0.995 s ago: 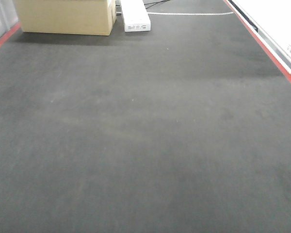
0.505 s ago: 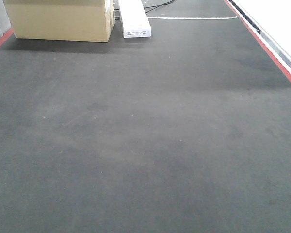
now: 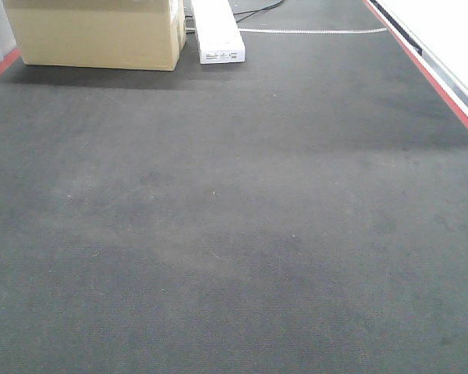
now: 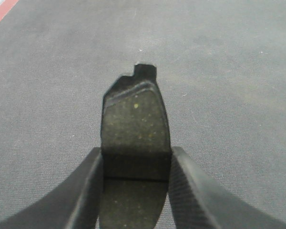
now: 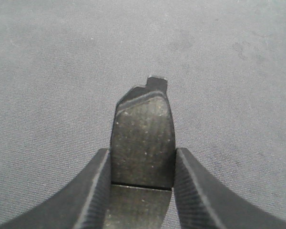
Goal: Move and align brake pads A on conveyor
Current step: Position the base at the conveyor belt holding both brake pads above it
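Left wrist-mounted: brake pad (image 4: 136, 129) clamped, front-facing: conveyor (image 3: 234, 234)

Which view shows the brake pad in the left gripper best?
The left wrist view: the brake pad fills its centre, clamped in the left gripper. The front view shows the conveyor, a cardboard box and a white device, no pad. The right wrist view shows another pad, in the right gripper.

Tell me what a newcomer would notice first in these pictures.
Each wrist view is filled by a grey pad pinched by its side edges: one brake pad in the left end effector, a second brake pad in the right end effector. In the front view the dark conveyor shows no pads, only a cardboard box and a white unit at its far end.
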Available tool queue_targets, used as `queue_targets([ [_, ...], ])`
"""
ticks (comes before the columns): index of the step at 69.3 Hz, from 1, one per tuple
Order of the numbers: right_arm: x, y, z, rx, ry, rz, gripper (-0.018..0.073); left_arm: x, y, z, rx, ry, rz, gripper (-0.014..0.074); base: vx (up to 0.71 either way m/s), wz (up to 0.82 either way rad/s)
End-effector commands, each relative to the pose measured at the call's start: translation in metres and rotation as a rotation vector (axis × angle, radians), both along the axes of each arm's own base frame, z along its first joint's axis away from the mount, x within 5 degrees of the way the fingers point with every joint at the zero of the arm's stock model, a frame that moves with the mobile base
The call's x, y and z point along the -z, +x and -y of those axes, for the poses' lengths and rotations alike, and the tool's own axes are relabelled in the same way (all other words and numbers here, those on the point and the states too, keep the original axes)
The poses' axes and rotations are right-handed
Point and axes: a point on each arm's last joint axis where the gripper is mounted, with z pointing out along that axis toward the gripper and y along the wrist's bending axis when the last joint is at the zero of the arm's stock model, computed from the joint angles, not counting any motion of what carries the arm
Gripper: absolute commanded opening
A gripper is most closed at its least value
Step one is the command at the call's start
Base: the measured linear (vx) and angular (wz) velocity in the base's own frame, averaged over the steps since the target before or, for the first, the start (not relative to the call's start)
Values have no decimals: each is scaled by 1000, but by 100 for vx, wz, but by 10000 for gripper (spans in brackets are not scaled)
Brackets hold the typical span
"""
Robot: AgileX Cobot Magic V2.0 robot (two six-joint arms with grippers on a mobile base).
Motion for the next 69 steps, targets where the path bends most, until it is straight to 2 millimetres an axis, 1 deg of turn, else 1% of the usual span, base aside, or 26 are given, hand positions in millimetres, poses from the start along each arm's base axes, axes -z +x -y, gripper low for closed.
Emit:
queue_targets([
  [1, -15, 5, 1, 8, -2, 106, -7, -16, 3, 0, 5, 4, 105, -6, 0, 0],
  [69, -15, 5, 1, 8, -2, 106, -7, -16, 3, 1, 23, 4, 110, -6, 0, 0],
])
